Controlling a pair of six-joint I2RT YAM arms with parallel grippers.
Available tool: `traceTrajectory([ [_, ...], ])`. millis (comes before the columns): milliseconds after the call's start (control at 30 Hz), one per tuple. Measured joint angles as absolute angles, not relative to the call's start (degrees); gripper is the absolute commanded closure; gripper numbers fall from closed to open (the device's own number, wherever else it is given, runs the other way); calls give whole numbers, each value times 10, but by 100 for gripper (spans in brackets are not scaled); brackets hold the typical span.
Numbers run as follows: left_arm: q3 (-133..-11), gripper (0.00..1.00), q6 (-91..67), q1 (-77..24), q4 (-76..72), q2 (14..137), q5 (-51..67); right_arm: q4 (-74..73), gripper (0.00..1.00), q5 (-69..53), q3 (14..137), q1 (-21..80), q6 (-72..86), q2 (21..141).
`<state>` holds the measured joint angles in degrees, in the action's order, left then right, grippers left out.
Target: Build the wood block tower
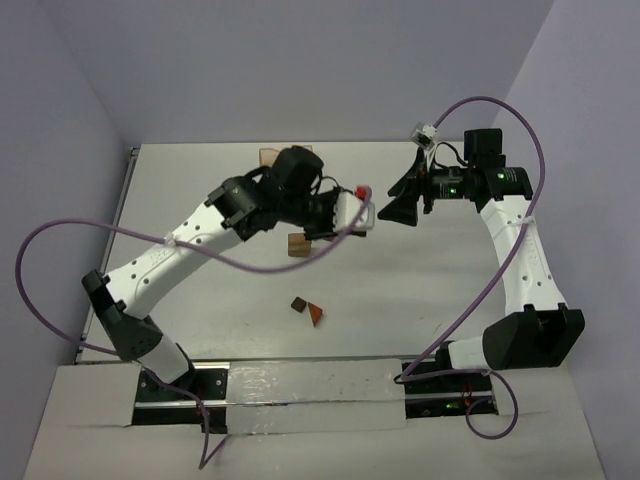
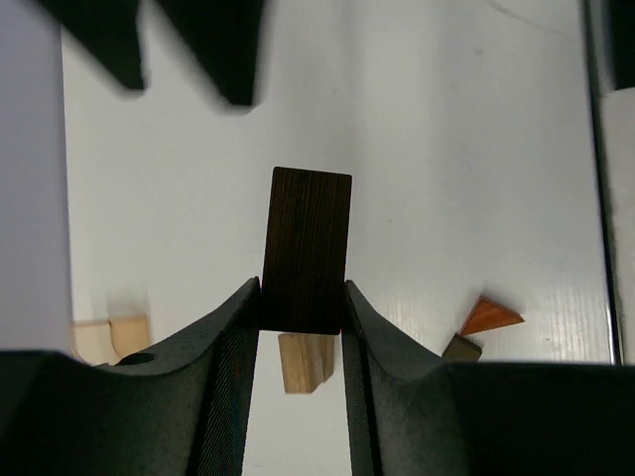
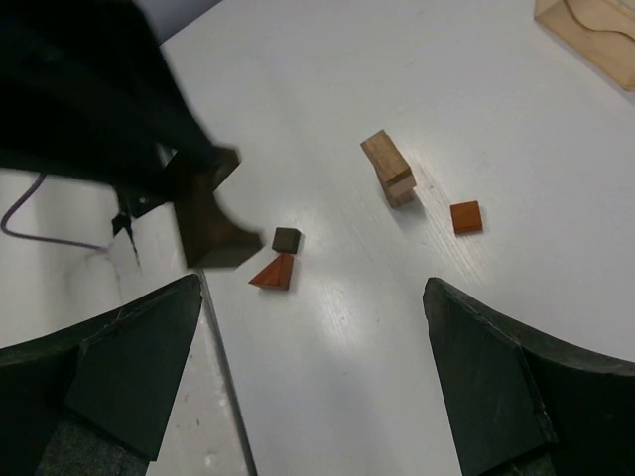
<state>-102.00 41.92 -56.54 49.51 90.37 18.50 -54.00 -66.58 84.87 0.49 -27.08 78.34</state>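
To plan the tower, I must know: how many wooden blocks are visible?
5. One dark cuboid in the left end effector; tan cuboid, reddish cube beside it; dark cube next to reddish wedge. Others may be hidden.

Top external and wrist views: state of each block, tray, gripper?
Dark brown wooden cuboid: gripped at one end, off the table.
Left gripper: shut on it.
Right gripper: open, empty.
Tan wooden block: on the table, free.
Small reddish-brown cube: on the table, free.
Small dark cube: on the table, by the wedge.
Orange-red wooden wedge: flat on the table.
Pale orange translucent tray: on the table, untouched.
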Motion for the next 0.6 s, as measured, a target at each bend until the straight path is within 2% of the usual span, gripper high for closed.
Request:
traceTrajectory([
  [100,-1024,93,380,-486,504,928,215,-510,0,-649,824,5,-256,778],
  [200,-967,93,364,-439,493,908,238,-483,0,-631,790,-2,-247,773],
  [367,-836,93,374,-386,459,837,294,-445,0,-599,730,-19,-230,743],
  [600,-743,93,449,-366,420,800,329,-390,0,-589,683,-21,-197,710],
])
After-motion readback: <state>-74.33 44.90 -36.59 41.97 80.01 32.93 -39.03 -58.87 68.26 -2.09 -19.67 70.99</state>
